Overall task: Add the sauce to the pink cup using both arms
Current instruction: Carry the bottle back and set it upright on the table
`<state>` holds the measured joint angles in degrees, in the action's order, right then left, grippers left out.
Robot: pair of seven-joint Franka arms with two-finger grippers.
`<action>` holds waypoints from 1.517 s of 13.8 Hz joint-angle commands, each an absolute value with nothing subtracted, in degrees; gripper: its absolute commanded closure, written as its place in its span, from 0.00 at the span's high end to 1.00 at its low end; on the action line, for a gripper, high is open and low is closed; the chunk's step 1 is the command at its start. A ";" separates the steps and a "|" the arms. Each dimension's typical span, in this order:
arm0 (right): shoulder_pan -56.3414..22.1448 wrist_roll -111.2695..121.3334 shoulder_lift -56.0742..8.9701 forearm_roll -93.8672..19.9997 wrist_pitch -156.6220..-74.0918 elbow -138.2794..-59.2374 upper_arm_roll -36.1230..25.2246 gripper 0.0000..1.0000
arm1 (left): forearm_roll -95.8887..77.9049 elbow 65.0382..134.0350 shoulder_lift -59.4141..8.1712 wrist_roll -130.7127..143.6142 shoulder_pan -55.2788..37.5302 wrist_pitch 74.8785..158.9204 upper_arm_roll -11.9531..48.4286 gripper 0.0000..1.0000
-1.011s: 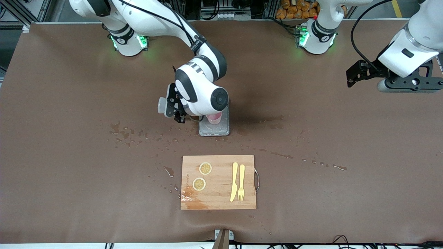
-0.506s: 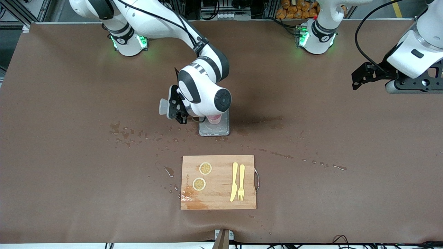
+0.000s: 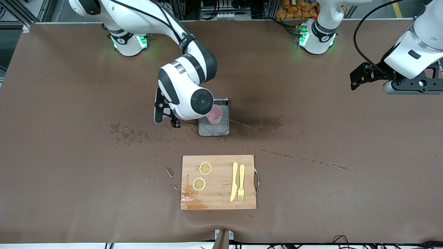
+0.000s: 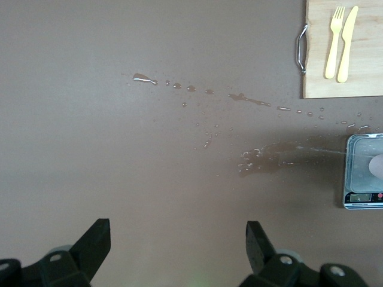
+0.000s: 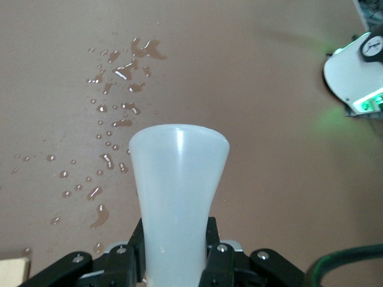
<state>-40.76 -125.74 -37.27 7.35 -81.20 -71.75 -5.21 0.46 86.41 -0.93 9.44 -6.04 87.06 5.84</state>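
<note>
The pink cup (image 3: 215,114) stands on the grey scale tray (image 3: 214,130) in the middle of the table. My right gripper (image 3: 165,114) is beside the tray, toward the right arm's end, with its wrist over the cup's edge. In the right wrist view it (image 5: 175,239) is shut on the sauce bottle (image 5: 178,179), whose whitish base faces the camera; the orange nozzle is hidden. A thin wet streak (image 3: 240,123) runs from the cup toward the left arm's end. My left gripper (image 3: 356,77) is open and empty, high over the left arm's end; its fingers (image 4: 96,239) stand wide apart.
A wooden cutting board (image 3: 218,182) with two lemon slices (image 3: 205,168), a yellow knife (image 3: 234,181) and fork (image 3: 241,181) lies nearer the camera than the tray. Wet patches (image 3: 268,122) and droplets (image 3: 124,133) are spread on the brown cloth. The tray also shows in the left wrist view (image 4: 365,179).
My right arm has swung toward its own end of the table, uncovering the pink cup. A thin wet streak now runs from the cup across the cloth. The left arm has barely shifted.
</note>
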 commanded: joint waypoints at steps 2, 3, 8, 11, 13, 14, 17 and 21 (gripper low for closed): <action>-38.86 -123.93 -23.05 6.50 -94.10 -92.34 -4.92 0.00 | 0.18 87.01 -1.14 5.81 -5.18 87.45 4.75 1.00; -37.98 -123.23 -21.11 6.24 -95.96 -94.81 -4.83 0.00 | 0.26 87.01 -1.14 5.80 -5.36 87.36 3.96 1.00; -30.25 -114.02 -13.19 -5.77 -103.62 -102.91 -4.92 0.00 | -0.26 86.84 -1.23 3.34 -2.64 87.45 3.78 1.00; -25.94 -107.60 -10.64 -10.89 -103.80 -105.28 -4.92 0.00 | -0.09 86.92 -1.23 3.34 -2.64 87.36 3.69 1.00; -22.26 -101.81 -8.63 -15.26 -105.28 -108.61 -4.92 0.00 | -0.09 86.92 -1.14 4.30 -2.99 87.36 4.04 1.00; -20.15 -98.12 -7.40 -18.60 -106.34 -110.72 -5.01 0.00 | -0.26 86.92 -1.14 4.65 -3.16 87.19 4.39 1.00; -13.12 -88.09 -6.24 -26.26 -104.86 -112.85 -5.01 0.00 | -0.26 86.92 -1.06 8.25 -3.16 86.66 5.97 1.00; 1.55 -67.29 -9.56 -36.63 -95.91 -112.85 -5.10 0.00 | -0.26 86.92 -0.79 8.35 -2.99 86.31 7.12 1.00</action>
<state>-5.57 -76.72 -9.08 -31.42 -99.19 -111.31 -6.10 0.44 86.68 -1.61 7.87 -3.24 86.90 6.98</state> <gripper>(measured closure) 0.599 0.000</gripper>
